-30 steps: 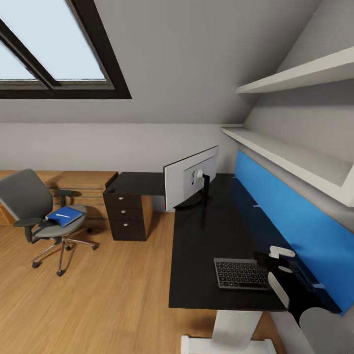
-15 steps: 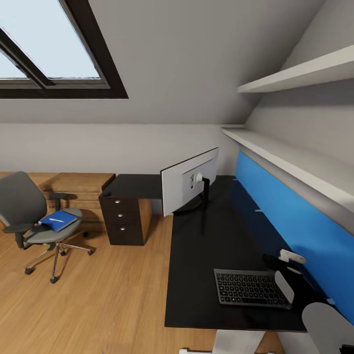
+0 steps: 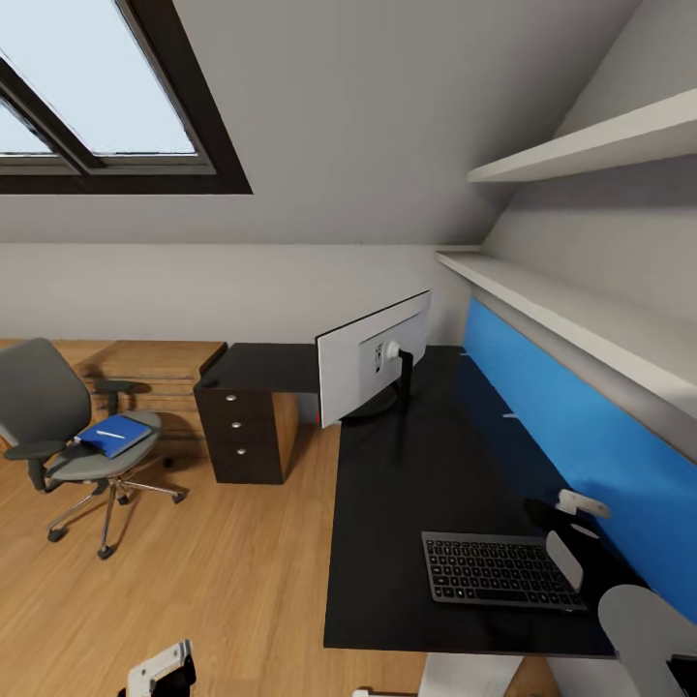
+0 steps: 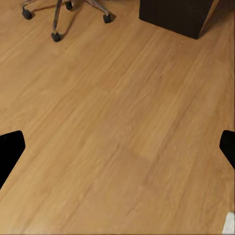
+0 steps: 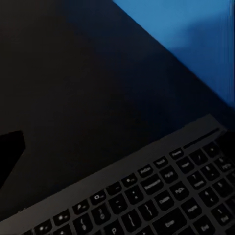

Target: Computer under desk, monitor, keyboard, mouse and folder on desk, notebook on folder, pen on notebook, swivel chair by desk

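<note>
nearest first: my left gripper (image 3: 160, 670) has just come up into the bottom edge of the head view, where it wasn't half a sec ago. its wrist cam looks down at bare wood floor (image 4: 117, 127), with the dark fingertips (image 4: 10, 147) spread wide at both sides and nothing between them, so it's open and empty. my right arm (image 3: 581, 552) sits over the near right end of the desk (image 3: 387, 484), beside the keyboard (image 3: 499, 571). both fingers show in the right wrist cam, wide apart at the edges, so that pincer is open. the keyboard lies flat on the desk, well short of the monitor (image 3: 373, 353), which stands mid-desk facing left.

the cam barely shifts vs half a sec ago, after a bigger swing before that, so i judge the base has about settled. far left, the swivel chair (image 3: 58, 426) stands well apart from the desk, with the blue folder (image 3: 114, 433) on its seat and smth white lying on top, maybe the pen, too small to say. no mouse or pc in sight. imo raising the left arm means prep for the folder fetch, which is not yet done.
</note>
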You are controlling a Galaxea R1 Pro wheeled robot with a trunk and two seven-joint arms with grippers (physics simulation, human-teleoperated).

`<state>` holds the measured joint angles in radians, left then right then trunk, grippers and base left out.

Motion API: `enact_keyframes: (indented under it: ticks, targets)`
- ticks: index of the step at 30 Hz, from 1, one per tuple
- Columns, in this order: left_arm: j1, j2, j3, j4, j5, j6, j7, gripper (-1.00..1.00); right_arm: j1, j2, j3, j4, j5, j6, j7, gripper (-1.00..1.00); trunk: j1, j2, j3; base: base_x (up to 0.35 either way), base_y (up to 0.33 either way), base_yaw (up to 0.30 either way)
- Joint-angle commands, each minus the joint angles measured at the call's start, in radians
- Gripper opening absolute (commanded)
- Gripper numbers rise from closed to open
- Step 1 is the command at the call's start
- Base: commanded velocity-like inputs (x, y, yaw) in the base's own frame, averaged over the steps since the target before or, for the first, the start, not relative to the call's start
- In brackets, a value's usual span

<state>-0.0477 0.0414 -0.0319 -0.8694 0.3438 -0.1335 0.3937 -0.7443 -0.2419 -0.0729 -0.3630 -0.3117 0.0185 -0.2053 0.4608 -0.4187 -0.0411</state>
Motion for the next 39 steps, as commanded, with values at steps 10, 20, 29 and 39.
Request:
enact_keyframes:
  ticks: [10, 20, 29, 39]
  targets:
    - [0.150, -0.002, 0.032, -0.689, 0.127, 0.618, 0.006, 1.00, -0.168, -0.025, 0.000, 0.065, -0.013, 0.078, -0.010, 1.00, 0.008, -0.016, -0.009, 0.000, 0.000, 0.000]
    - [0.089, 0.002, 0.054, -0.742, 0.343, 0.680, 0.007, 1.00, -0.252, -0.026, -0.015, 0.077, -0.034, 0.169, -0.010, 1.00, 0.047, -0.086, -0.040, 0.000, 0.000, 0.000]
    - [0.046, 0.000, 0.086, -0.744, 0.475, 0.684, 0.011, 1.00, -0.257, 0.026, -0.025, 0.161, -0.096, 0.091, -0.008, 1.00, 0.081, -0.149, -0.068, 0.000, 0.000, 0.000]
    - [0.045, 0.001, 0.089, -0.741, 0.476, 0.688, 0.011, 1.00, -0.257, 0.039, -0.058, 0.162, -0.105, 0.060, -0.011, 1.00, 0.119, -0.219, -0.099, 0.000, 0.000, 0.000]
